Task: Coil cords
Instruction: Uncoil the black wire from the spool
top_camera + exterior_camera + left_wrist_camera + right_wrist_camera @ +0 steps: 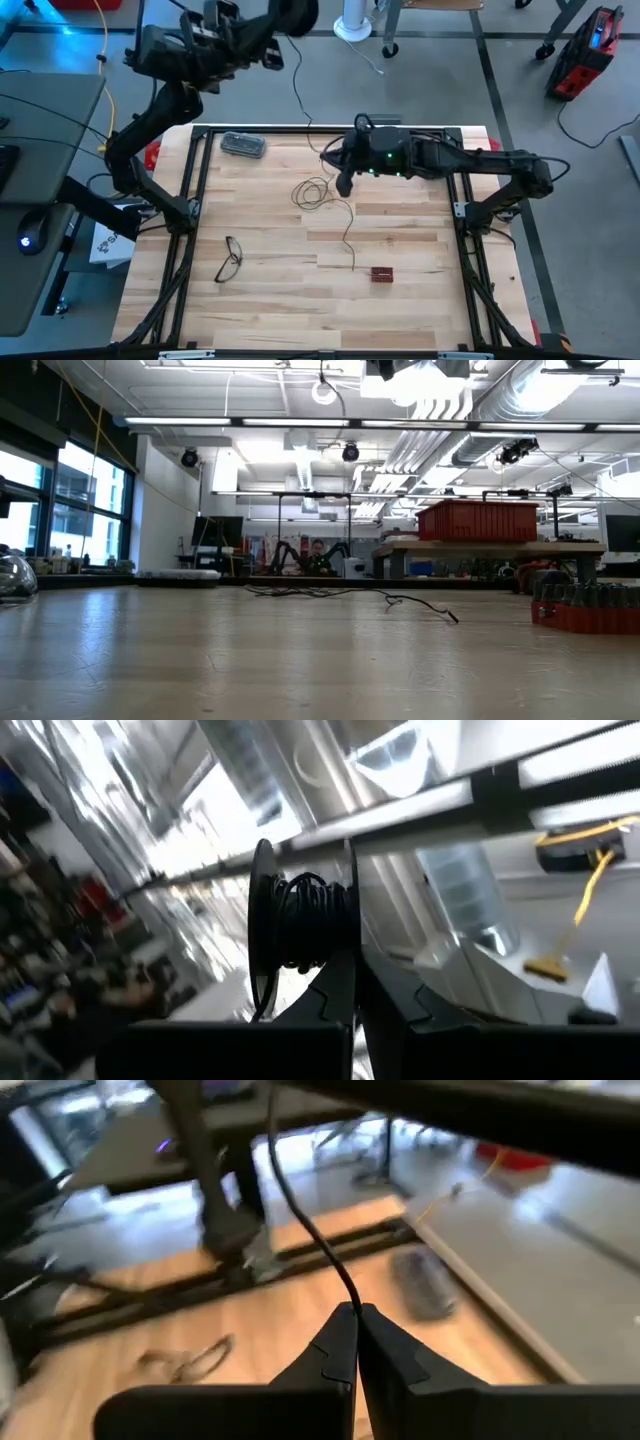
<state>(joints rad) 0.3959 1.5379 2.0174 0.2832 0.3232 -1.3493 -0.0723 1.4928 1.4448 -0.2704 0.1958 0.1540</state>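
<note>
The cord is one thin dark wire. Part of it is wound on a small black reel [300,920] that my left gripper [272,50] holds high beyond the table's far edge, a little left of its middle, shut on it. From the reel the wire [298,95] runs down to my right gripper [345,186], which is shut on it above the table's middle far part. The rest lies in loose loops [315,192] on the wood, with a tail [350,245] trailing toward the near edge. In the low view the loops [330,593] lie flat on the table. My left gripper pinches the reel between its two fingers at the rim of one flange [349,935]. The fingers slant upward, and the reel stands above them, clear of everything, with wire wound round its core. My right gripper pinches the wire [352,1310] at its fingertips, a single strand. The fingers point nearly level toward the table's left side. From the pinch the wire [290,1190] rises in a gentle curve toward the reel.
Black-framed eyeglasses [230,258] lie near the left edge. A grey oblong object [243,145] lies at the far left. A small red-brown block [382,273] sits toward the near right. A thick yellow cable [108,100] hangs off the table's left.
</note>
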